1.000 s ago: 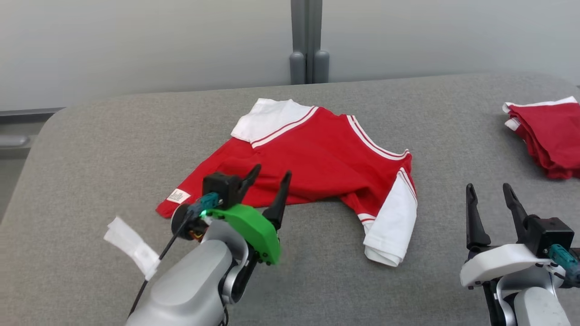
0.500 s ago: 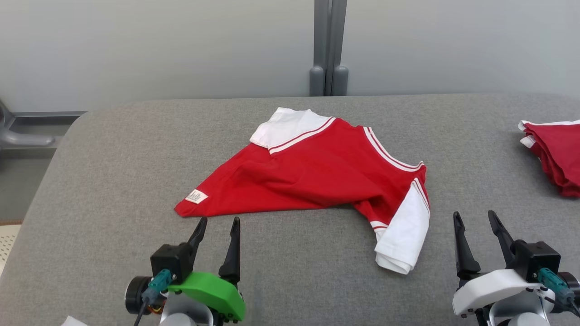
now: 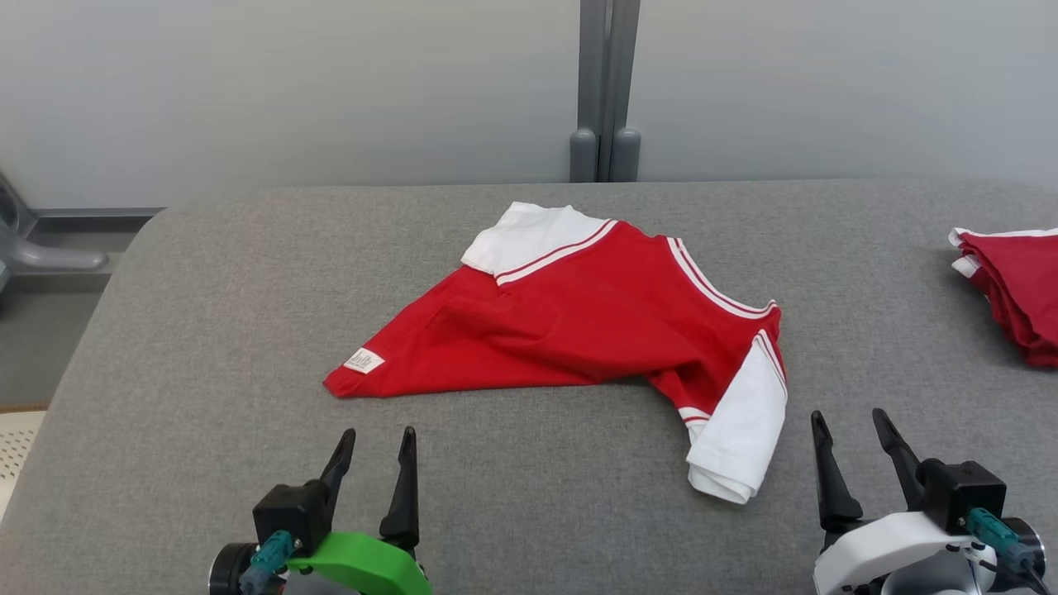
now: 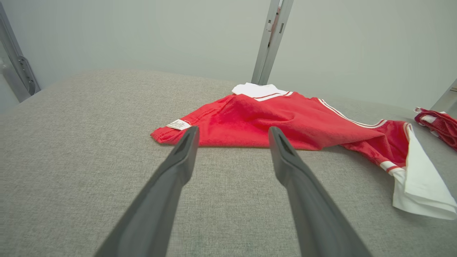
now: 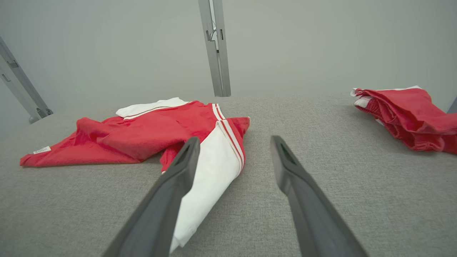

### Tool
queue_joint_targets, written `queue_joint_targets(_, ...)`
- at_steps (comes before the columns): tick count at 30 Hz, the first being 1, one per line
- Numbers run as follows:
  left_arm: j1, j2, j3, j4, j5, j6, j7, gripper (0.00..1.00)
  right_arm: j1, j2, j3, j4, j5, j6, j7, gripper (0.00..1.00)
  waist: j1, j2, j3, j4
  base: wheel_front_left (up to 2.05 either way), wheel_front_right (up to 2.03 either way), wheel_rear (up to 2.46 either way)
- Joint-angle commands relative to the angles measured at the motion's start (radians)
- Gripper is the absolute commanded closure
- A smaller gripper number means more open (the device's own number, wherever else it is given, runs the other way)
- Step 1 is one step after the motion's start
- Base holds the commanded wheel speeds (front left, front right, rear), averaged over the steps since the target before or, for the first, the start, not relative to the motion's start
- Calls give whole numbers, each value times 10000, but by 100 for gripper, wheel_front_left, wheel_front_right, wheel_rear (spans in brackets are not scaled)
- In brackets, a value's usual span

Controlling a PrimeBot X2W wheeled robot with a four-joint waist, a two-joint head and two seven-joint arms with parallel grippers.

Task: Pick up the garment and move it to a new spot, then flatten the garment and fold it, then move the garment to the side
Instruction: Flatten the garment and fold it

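I have both arms low at the near edge of the grey table (image 3: 207, 347), with nothing in either grasp. The left end effector (image 3: 379, 431) has its two dark fingers spread apart and pointing at the shirt (image 3: 595, 322), its tips short of the red hem and not touching it. The right end effector (image 3: 847, 413) is spread just as wide, over bare table just to the right of the near white sleeve (image 3: 740, 446). In the right wrist view, the left finger (image 5: 178, 171) crosses in front of that sleeve, but I cannot tell from there whether it touches. The shirt lies around the middle of the table, rumpled rather than flat. Its hem corner with the small white label (image 3: 364, 361) points toward my left. The far white sleeve (image 3: 529, 235) lies toward the back wall, and the near sleeve is folded down toward me on the right. A bundle (image 3: 1021, 289) of other red-and-white clothes sits well apart at the table's right edge. A grey post (image 3: 603, 91) stands behind the table against the pale wall.
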Motion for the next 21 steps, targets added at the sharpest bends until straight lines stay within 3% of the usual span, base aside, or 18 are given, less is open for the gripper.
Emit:
queue_joint_targets(1, 146, -47, 89, 44, 78, -67, -32, 0, 16, -30, 30, 28, -69, -15, -28, 0, 0, 0, 4, -6, 0, 0, 0)
queue_joint_targets(21, 31, -369, 527, 258, 561, -372, -32, 0, -307, -30, -48, 116, -198, -16, 9, 0, 0, 0, 256, 120, 0, 0, 0)
